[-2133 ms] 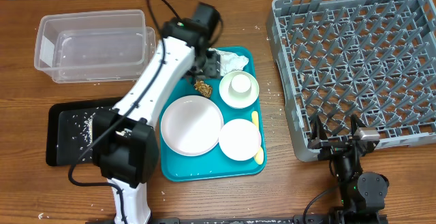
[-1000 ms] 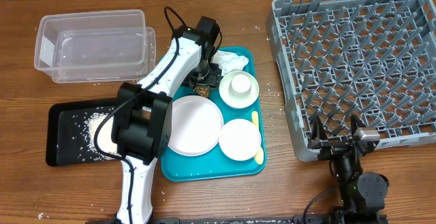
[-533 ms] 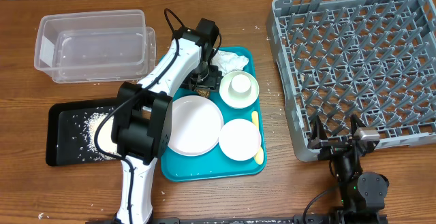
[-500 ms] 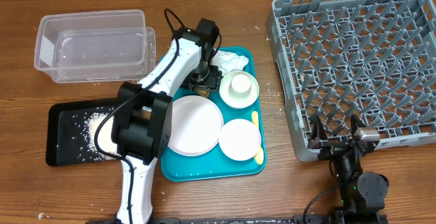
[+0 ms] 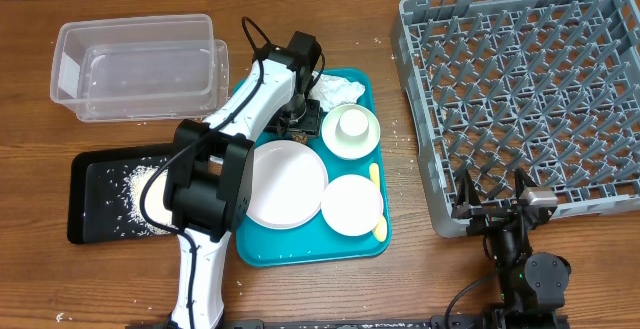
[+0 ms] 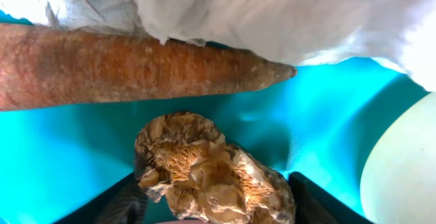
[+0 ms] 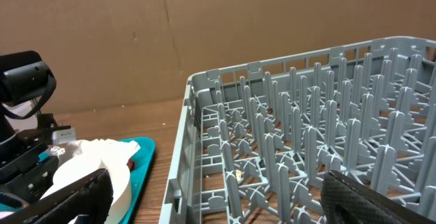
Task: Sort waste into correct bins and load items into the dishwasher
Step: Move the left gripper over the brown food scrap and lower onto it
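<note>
My left gripper point(image 5: 297, 119) is down on the teal tray point(image 5: 300, 254), its fingers point(image 6: 211, 207) closing around the brown crumbly food lump point(image 6: 211, 176). The orange-brown food stick point(image 6: 122, 64) lies just beyond it, under the edge of the crumpled white napkin point(image 6: 272, 13) point(image 5: 340, 91). The white cup point(image 5: 349, 121) sits in the white bowl point(image 5: 352, 145). The round plate point(image 5: 283, 182), the smaller dish point(image 5: 352, 204) and the yellow spoon point(image 5: 377, 201) lie on the tray. My right gripper point(image 5: 492, 207) is open and empty at the grey dish rack's point(image 5: 530, 99) front edge.
The clear tub point(image 5: 140, 64) stands at the back left. The black tray point(image 5: 90, 199) at the front left holds loose rice point(image 5: 135, 184). A small reddish-brown bit point(image 7: 131, 161) shows by the bowl in the right wrist view. A few rice grains lie on the table by the rack.
My left arm swung round and lowered onto the food lump, which showed bare on the tray two seconds ago. It has barely moved in the last second. The right arm is still.
</note>
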Available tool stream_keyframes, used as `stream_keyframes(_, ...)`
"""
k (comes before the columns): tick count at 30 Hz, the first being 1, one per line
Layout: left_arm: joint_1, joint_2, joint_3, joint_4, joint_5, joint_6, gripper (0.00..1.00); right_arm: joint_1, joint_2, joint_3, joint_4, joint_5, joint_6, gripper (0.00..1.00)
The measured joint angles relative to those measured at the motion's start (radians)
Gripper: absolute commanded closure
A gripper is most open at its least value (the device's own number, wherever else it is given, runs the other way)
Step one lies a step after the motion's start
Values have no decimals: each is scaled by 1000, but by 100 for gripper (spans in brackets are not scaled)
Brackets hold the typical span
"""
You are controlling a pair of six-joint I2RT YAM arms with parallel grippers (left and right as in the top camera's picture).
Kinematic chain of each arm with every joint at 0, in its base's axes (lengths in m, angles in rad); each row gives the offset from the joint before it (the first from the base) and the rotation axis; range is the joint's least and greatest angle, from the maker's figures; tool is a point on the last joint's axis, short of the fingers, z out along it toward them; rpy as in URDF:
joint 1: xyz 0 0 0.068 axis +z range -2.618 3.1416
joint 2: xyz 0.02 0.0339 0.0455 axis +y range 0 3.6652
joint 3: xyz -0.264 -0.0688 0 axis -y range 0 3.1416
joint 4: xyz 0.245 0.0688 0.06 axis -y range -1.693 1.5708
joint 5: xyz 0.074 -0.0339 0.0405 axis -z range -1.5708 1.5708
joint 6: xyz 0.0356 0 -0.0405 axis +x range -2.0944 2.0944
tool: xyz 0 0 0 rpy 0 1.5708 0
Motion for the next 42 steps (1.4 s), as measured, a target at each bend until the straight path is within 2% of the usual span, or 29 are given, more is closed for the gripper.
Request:
stream_keyframes(3,0,0,0,0,0,-4,38,0,0,0,0,0,0,0)
stream_keyframes(7,0,0,2,-10,1,-9,43,0,0,0,0,0,0,0)
stream_keyframes(18,0,1,145,-176,0,-35,48,0,0,0,0,0,0,0)
stream_keyframes(26,0,1,246,-225,0,-48,36,0,0,0,0,0,0,0)
stream_keyframes(32,0,1,192,-206,0,-95,34,0,0,0,0,0,0,0)
stream_keyframes(42,0,3,4,-34,-6,-98,34,0,0,0,-1,0,0,0)
